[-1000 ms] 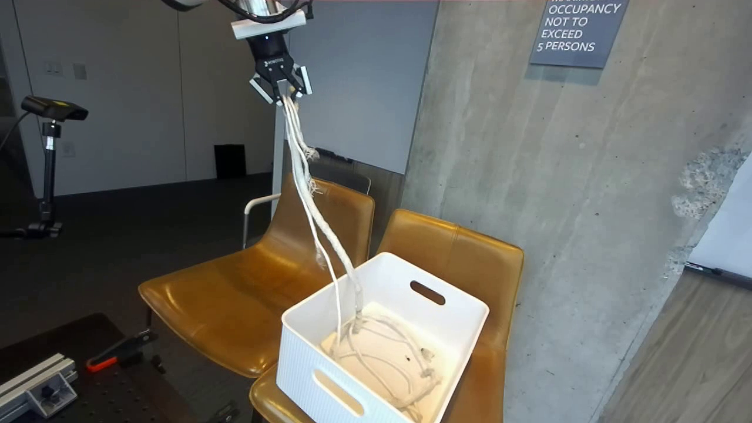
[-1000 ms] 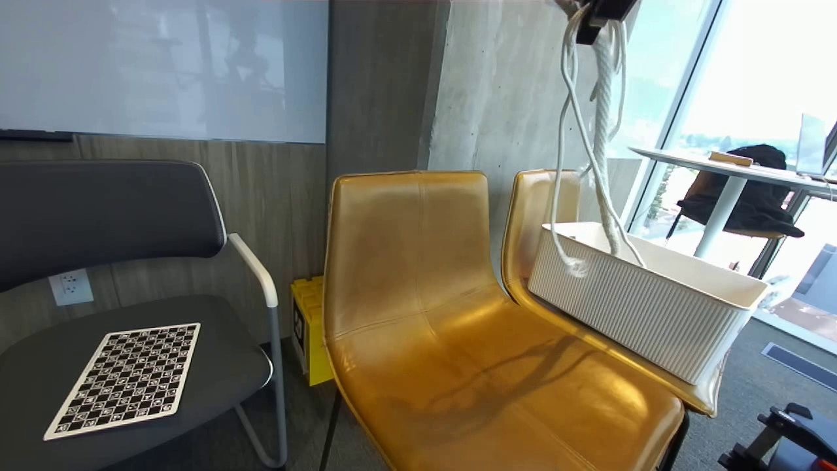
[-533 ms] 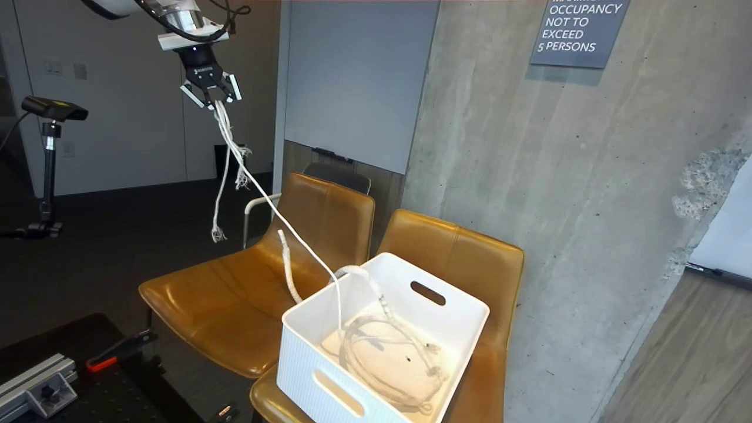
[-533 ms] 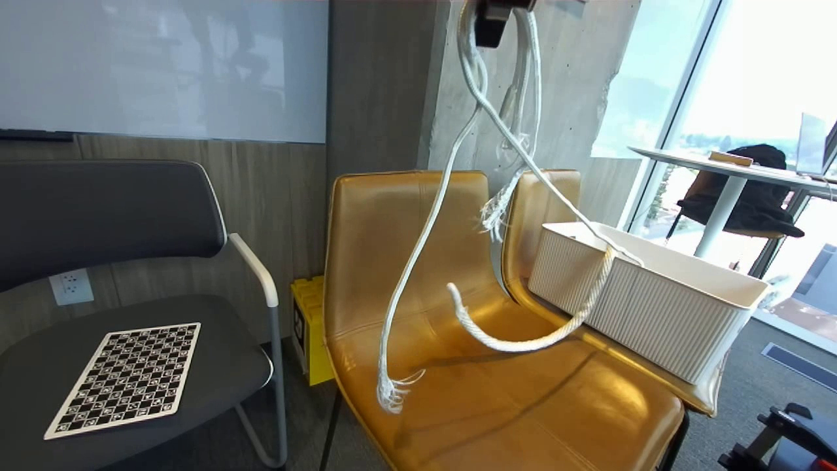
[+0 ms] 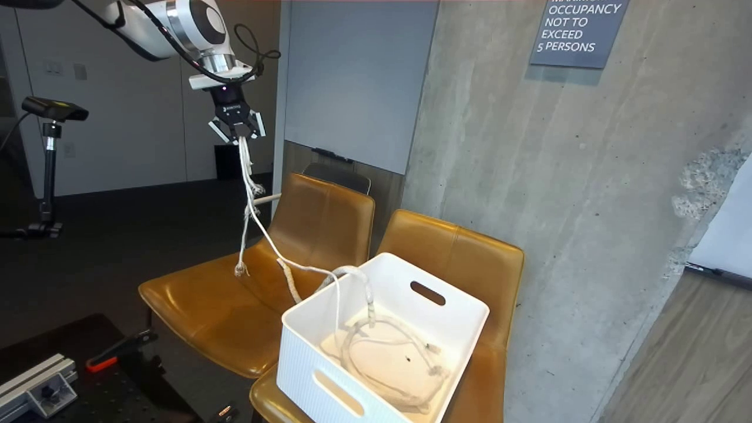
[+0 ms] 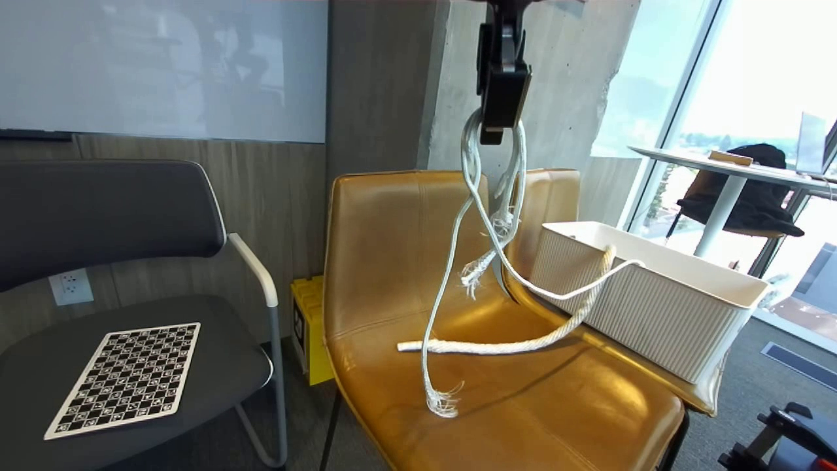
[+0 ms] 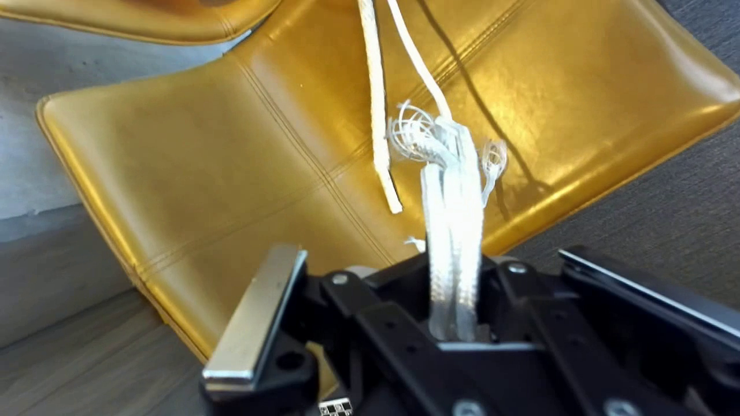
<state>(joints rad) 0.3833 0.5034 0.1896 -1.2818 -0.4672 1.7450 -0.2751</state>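
My gripper point(image 5: 241, 140) is shut on a doubled bundle of white rope point(image 7: 459, 219), high above a tan leather chair point(image 6: 418, 248). Frayed ends dangle below the fingers in all views. From the bundle one thin strand point(image 6: 552, 296) sags across to a white ribbed box point(image 6: 654, 327) and passes over its rim. Outside the grip, a thicker rope point(image 6: 503, 347) bends over the same rim, its free end reaching across the chair seat; whether it touches the leather I cannot tell. More rope point(image 5: 348, 352) lies coiled on the box floor.
The box stands on a second tan chair point(image 5: 470, 247) against a concrete wall point(image 5: 587, 194). A grey chair point(image 6: 111, 209) bears a checkered board point(image 6: 131, 379). A camera on a stand point(image 5: 53, 108) and a dark bench point(image 5: 117, 393) with tools are at the side.
The gripper has swung away from the box, then come down over the nearer chair. The thick rope, up beside the bundle a second ago, has dropped over the box rim onto the chair side.
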